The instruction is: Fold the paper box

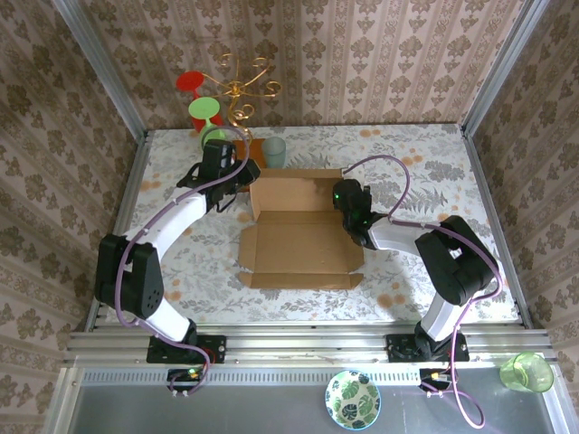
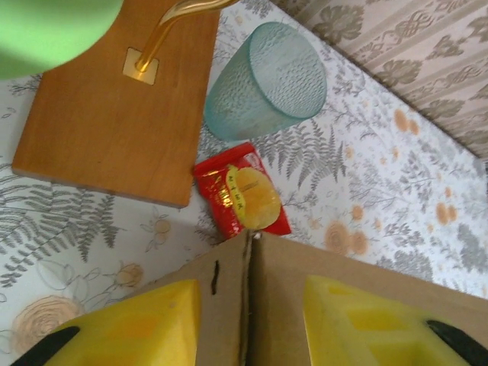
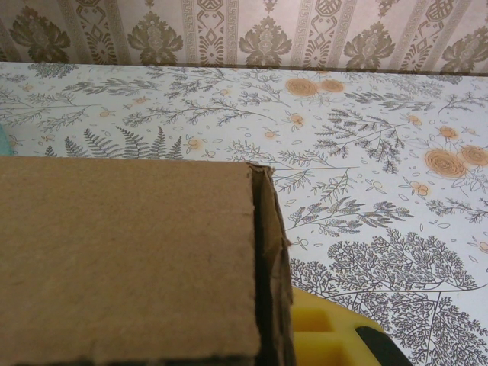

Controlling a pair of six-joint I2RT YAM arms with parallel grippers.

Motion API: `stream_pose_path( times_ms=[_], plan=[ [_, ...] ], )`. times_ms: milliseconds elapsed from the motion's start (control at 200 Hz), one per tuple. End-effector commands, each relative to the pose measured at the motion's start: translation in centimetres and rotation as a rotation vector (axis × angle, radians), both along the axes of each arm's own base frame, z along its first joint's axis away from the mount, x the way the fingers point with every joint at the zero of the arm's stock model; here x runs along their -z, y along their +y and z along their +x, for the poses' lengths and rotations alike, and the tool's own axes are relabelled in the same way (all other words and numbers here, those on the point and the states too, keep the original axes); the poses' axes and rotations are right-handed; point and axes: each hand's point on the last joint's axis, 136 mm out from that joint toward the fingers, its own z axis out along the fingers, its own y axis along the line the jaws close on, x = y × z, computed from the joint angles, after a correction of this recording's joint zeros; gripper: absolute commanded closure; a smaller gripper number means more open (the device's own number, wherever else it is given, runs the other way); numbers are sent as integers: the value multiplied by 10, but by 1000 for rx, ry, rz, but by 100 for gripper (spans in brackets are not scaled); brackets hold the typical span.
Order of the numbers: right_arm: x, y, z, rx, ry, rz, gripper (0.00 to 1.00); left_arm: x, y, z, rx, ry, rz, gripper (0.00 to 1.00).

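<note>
Two arms work over the floral-print table [image 1: 434,271], one at each rear corner of the paper box [image 1: 298,242]. The box is a large plain brown corrugated cardboard mailer. It lies open mid-table with its base flat, rear wall raised, and front flap and side tabs spread out.

Left gripper [image 1: 242,178]: at the box's rear-left corner. In the wrist view its yellow fingers [image 2: 145,328] are parted. The corner seam of the cardboard stands in the gap, clear of both pads, and nothing is gripped.

Right gripper [image 1: 346,206]: at the rear-right corner. In the wrist view one yellow finger [image 3: 324,335] sits tight against the face of an upright cardboard wall. The other finger is hidden behind the panel. The jaws are closed down, seemingly pinching that wall.

Beyond the left corner:
- A small red foil snack packet [image 2: 240,200] with a yellow picture lies flat on the table just off the cardboard. Its lettering is too blurred to read.
- A pale blue-green ribbed plastic tumbler [image 2: 263,80] is near it.
- An orange-brown wooden slab [image 2: 107,114] beside the tumbler carries a gold wire stand [image 1: 240,86].
- A green plastic goblet [image 1: 204,110] and a red plastic goblet [image 1: 190,81] are by the stand.

Near edge, below the arm bases: a round bowl with a green leaf pattern [image 1: 353,398] and a translucent green cup [image 1: 526,372].
</note>
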Motion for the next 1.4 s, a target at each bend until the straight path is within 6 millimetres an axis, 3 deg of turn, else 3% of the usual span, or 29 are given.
stream_pose_path(
  times_ms=[0, 180, 350, 475, 550, 635, 975, 1140, 1275, 1395],
  plan=[
    [11, -2, -3, 18, 24, -28, 100, -2, 1, -6, 29, -2, 41, 56],
    [12, -1, -2, 17, 29, -28, 100, 8, -7, -8, 40, 10, -14, 57],
    [13, -2, -3, 20, 33, -30, 100, 20, -6, -16, 31, 28, -16, 69],
    [15, -2, -4, 20, 35, -26, 100, 28, -3, -20, 19, 32, -16, 86],
    [15, -2, -4, 22, 36, -25, 100, 31, 0, -21, 8, 35, -16, 90],
    [16, -3, -5, 27, 39, -26, 100, 28, 1, -21, 5, 26, -15, 86],
    [7, -5, -4, 47, 34, -14, 100, -30, 17, -22, -31, -110, 44, 34],
    [6, -11, -6, 78, 51, -18, 100, -49, 33, -36, -44, -184, 74, 40],
    [4, -23, -12, 135, 64, 7, 100, -37, 42, -56, -41, -161, 75, 52],
    [7, -53, -25, 250, 110, 52, 100, -25, 46, -79, -40, -94, 76, 53]
  ],
)
